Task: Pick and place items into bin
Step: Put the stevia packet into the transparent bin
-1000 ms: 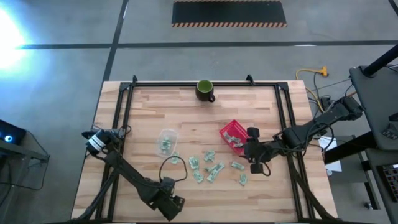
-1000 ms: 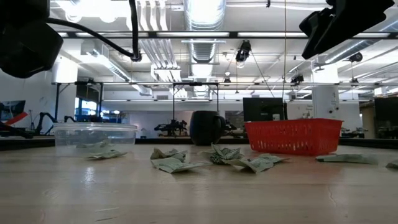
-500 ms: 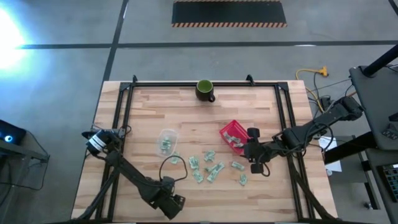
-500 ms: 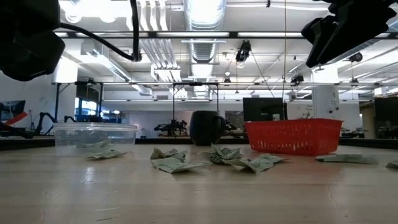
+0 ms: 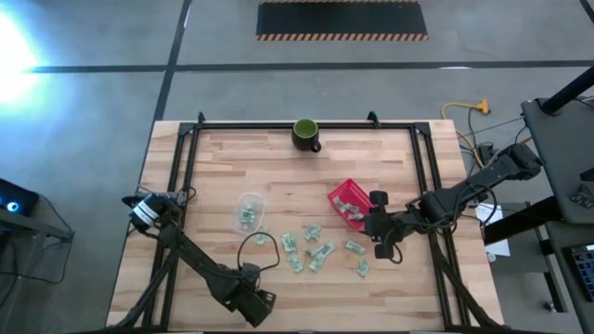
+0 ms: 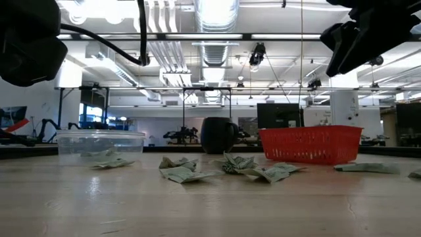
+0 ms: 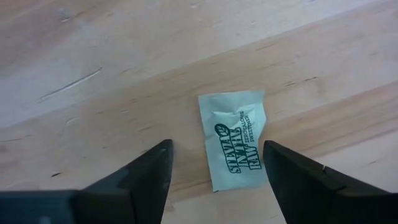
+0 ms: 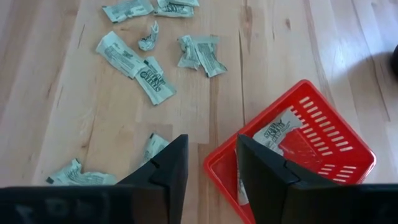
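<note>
Near the front edge of the wooden worktop [image 5: 213,186], left of centre, the left pincer [image 7: 214,165] hangs low with its two dark fingers [image 7: 146,171] spread apart on either side of a single stevia packet [image 7: 235,139] that lies flat on the wood, untouched. Right of centre, the right pincer [image 8: 211,162] hovers above the near rim of the red basket [image 5: 347,202], its fingers parted with nothing between them. Several packets already lie inside that basket, one of them printed side up [image 8: 278,132]. More green-and-white packets [image 5: 311,248] are scattered loosely across the middle of the worktop, between the basket and a clear plastic tub [image 5: 249,210] at the left, which also holds a few. A dark green mug [image 5: 305,134] stands at the far edge, well apart from everything else.
</note>
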Controlling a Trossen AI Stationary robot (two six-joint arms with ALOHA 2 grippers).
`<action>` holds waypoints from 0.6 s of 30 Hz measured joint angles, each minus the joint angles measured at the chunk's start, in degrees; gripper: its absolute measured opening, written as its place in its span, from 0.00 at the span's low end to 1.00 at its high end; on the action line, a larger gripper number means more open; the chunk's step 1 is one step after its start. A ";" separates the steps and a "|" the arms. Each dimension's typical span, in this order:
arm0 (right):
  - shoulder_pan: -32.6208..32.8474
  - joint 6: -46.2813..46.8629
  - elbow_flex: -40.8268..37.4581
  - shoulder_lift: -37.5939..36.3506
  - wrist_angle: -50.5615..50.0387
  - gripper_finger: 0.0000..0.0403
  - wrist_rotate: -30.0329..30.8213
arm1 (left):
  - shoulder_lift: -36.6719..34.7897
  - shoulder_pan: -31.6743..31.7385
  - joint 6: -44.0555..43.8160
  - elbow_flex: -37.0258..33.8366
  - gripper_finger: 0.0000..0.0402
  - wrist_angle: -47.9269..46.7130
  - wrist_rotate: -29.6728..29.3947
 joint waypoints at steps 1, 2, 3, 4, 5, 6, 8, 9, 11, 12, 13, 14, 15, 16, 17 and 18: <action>0.00 0.00 -0.10 0.00 -0.03 0.31 0.00 | 0.00 0.00 -0.01 0.00 0.57 -0.07 0.03; 0.00 0.00 -0.12 0.00 -0.04 0.30 0.02 | 0.00 0.00 -0.01 0.00 0.56 -0.20 0.16; 0.00 0.00 -0.12 0.00 -0.02 0.30 0.00 | 0.00 0.00 -0.01 0.00 0.56 -0.31 0.35; 0.00 0.00 -0.12 -0.01 -0.01 0.30 0.01 | 0.00 0.02 -0.01 0.02 0.55 -0.40 0.52; 0.00 0.00 -0.14 0.00 -0.01 0.30 0.01 | 0.00 0.02 -0.01 0.02 0.54 -0.45 0.65; 0.00 0.00 -0.14 0.00 -0.01 0.29 0.00 | 0.00 0.02 -0.01 0.02 0.54 -0.47 0.69; 0.00 -0.01 -0.14 0.00 -0.01 0.29 0.01 | 0.02 0.02 -0.01 0.02 0.52 -0.56 0.76; 0.00 0.00 -0.14 0.00 -0.01 0.29 0.01 | 0.02 0.02 -0.01 0.00 0.51 -0.60 0.76; 0.00 0.00 -0.14 0.00 -0.01 0.28 0.00 | 0.02 0.02 -0.04 -0.11 0.50 -0.65 0.80; 0.00 0.00 -0.14 0.00 -0.01 0.28 0.00 | 0.01 0.02 -0.05 -0.11 0.49 -0.75 0.81; 0.00 0.00 -0.14 0.00 -0.01 0.27 0.00 | 0.01 0.02 -0.06 -0.12 0.48 -0.83 0.83; 0.00 0.00 -0.14 0.00 -0.01 0.27 0.00 | 0.02 0.02 -0.05 -0.15 0.47 -0.89 0.85; 0.00 0.00 -0.14 0.00 -0.01 0.27 0.00 | 0.00 0.02 -0.05 -0.15 0.46 -0.97 0.84; 0.00 0.02 -0.14 0.00 -0.01 0.26 0.00 | 0.00 0.02 -0.06 -0.15 0.45 -1.12 0.85; 0.00 0.08 -0.14 0.00 -0.01 0.26 0.00 | 0.01 0.02 -0.06 -0.15 0.43 -1.29 0.89; 0.00 0.14 -0.14 0.00 -0.01 0.26 0.00 | 0.02 0.02 -0.06 -0.15 0.42 -1.39 0.89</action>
